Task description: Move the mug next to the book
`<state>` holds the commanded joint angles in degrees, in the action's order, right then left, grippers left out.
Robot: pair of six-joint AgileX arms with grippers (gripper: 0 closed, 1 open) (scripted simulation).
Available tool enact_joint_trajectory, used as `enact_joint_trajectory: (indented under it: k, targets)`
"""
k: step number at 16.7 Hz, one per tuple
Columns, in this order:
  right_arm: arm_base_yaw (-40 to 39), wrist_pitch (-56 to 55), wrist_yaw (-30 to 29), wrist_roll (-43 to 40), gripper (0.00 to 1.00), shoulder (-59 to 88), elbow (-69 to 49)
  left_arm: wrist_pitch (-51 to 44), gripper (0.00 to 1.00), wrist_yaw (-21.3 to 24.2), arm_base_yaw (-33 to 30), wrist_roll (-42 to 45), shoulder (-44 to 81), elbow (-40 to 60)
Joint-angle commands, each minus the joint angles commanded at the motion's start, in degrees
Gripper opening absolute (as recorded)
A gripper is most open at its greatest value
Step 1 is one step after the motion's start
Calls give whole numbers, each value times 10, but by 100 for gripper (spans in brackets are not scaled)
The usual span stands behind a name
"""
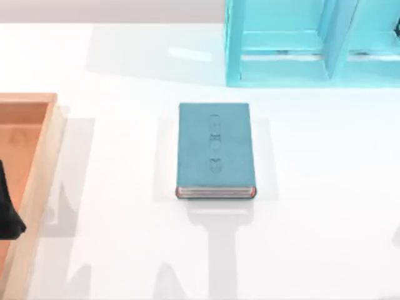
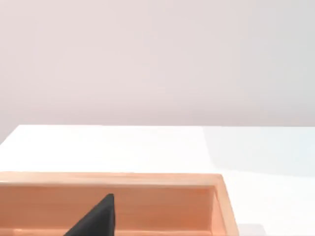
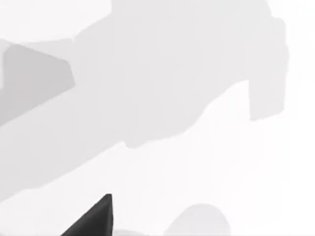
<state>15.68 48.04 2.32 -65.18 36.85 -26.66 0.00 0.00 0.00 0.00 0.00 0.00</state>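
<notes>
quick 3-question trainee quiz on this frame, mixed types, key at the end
1. True or false: the book stands upright inside the light-blue shelf unit.
2. What lies at the table's left edge? A) wooden tray B) metal bowl C) laptop
3. Fill in: the left arm's dark tip sits over the ____.

Key: 1 false, it lies flat on the table, apart from the shelf. 2 A, the wooden tray. 3 tray.
</notes>
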Motion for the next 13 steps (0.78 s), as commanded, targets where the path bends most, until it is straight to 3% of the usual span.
enact_joint_trajectory:
  k: [6,13]
  targets:
    - [114,181,-4,-341,100,183,-125,0,100,0,0,0,0,0]
    - [231,260,-18,-607,100,302,-239,0,100,0,0,0,0,0]
